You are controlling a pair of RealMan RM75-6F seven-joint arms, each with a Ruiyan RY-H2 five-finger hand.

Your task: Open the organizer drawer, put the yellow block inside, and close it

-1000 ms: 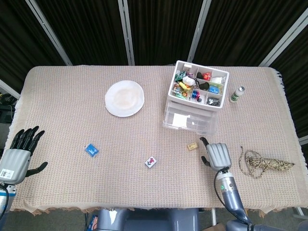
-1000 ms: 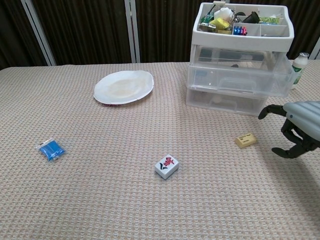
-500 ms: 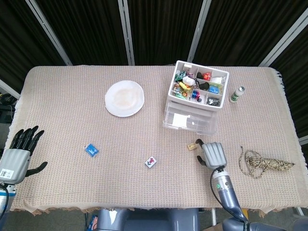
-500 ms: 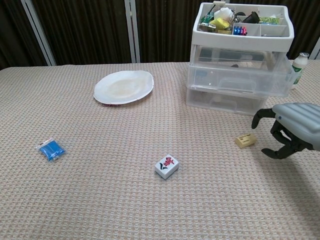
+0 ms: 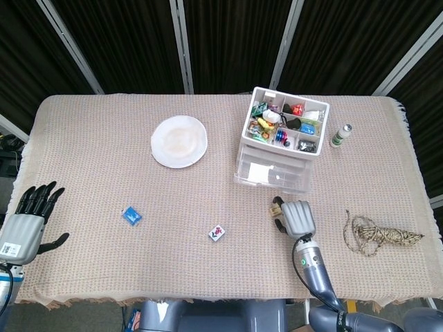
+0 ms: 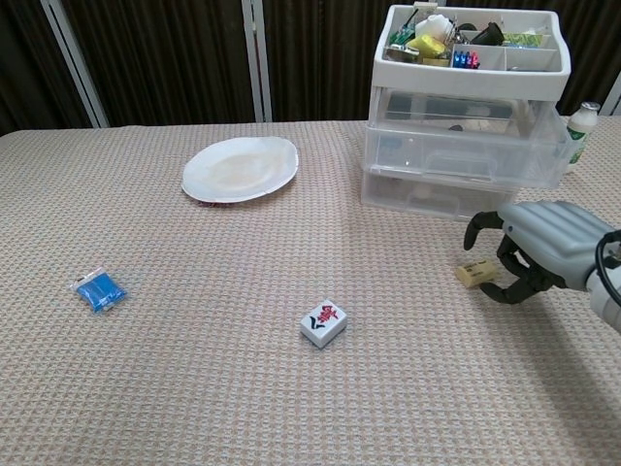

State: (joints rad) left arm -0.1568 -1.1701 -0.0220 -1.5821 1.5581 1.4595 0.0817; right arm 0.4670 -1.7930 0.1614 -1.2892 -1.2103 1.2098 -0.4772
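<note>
organizer: clear plastic drawer organizer [image 6: 464, 146] with a white compartment tray on top, full of small items; used as landmark below. The upper drawer [image 6: 471, 144] sticks out further toward the robot than the lower 1, so it stands pulled open.
yellow block: small pale-yellow rectangular block [image 6: 476, 273] lies flat on the woven beige tablecloth [image 5: 104, 180], just in front of the organizer, slightly toward its right end in chest view. Not in the drawer.
right hand: right hand [image 6: 529, 249] sits right at the block, in front of the organizer. Fingers [image 6: 482, 225] curled downward and apart, arched over and around the block's right side. Cannot tell if any fingertip touches it; nothing is lifted. In head view the hand [image 5: 295, 216] covers only part of the block.
left hand: left hand [image 5: 26, 221] far left of the organizer, at the table's near-left corner, over the cloth edge. Dark fingers [image 5: 38, 197] extended and spread, thumb out to the side, holding nothing.
plate: round white plate [image 5: 179, 141] left of the organizer, well apart.
tile: white mahjong tile [image 6: 323, 323] with red and black marking, front-left of the organizer.
blue packet: small blue packet [image 6: 99, 291] far front-left of the organizer.
bottle: small white bottle with green label [image 5: 340, 135] just right of the organizer.
rope: coiled tan rope bundle [image 5: 377, 234] front-right of the organizer.
</note>
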